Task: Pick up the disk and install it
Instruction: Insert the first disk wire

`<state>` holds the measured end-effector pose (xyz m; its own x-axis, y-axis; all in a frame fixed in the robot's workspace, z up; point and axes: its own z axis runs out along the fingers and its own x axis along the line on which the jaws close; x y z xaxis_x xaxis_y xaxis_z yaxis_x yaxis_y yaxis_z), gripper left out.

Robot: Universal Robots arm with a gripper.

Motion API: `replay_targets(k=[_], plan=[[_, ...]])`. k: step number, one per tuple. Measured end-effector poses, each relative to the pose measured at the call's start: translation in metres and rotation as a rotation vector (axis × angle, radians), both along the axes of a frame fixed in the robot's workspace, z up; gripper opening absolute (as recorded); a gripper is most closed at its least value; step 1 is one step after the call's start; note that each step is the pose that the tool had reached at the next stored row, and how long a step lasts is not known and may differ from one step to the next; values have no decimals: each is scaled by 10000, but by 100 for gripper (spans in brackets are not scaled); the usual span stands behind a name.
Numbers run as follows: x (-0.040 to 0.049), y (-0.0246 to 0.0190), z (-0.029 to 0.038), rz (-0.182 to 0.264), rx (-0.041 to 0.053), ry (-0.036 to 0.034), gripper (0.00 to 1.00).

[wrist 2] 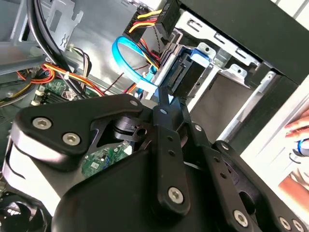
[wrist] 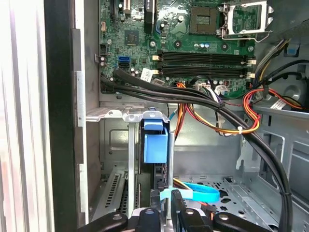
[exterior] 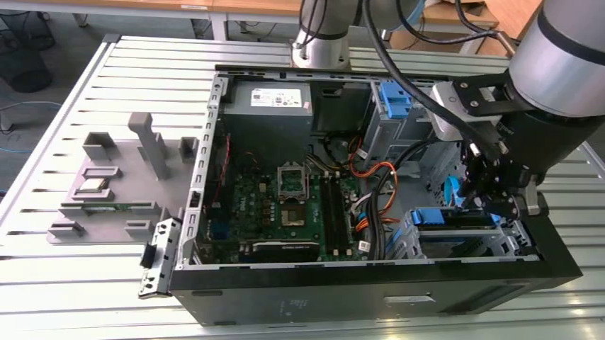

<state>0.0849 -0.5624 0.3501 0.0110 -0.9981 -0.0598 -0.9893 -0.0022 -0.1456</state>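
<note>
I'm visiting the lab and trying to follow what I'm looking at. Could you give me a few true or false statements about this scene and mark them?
1. The gripper is down inside the open computer case. True.
2. The disk lies outside on the slatted table. False: it stands in the metal drive bay.
3. The side panel is closed. False: the motherboard is exposed.
4. A light blue flat cable runs near the gripper. True.

Exterior view overlooks the open case (exterior: 378,283); both wrist views sit close inside
</note>
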Motion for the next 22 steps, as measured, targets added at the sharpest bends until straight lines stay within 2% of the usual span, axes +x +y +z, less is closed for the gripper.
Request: replay_targets(k=[6,7,9,10,12,15,16,22], plan=[[0,0,9,-12,2,1,24],[1,0,9,-13,0,38,24],[4,0,5,-12,13,201,24],[6,-1,3,-12,36,308,24],[14,0,-3,-12,78,598,24],[32,0,-8,-13,103,1118,24],[33,1,-8,-13,104,1159,24],[57,-1,-8,-21,102,1174,24]])
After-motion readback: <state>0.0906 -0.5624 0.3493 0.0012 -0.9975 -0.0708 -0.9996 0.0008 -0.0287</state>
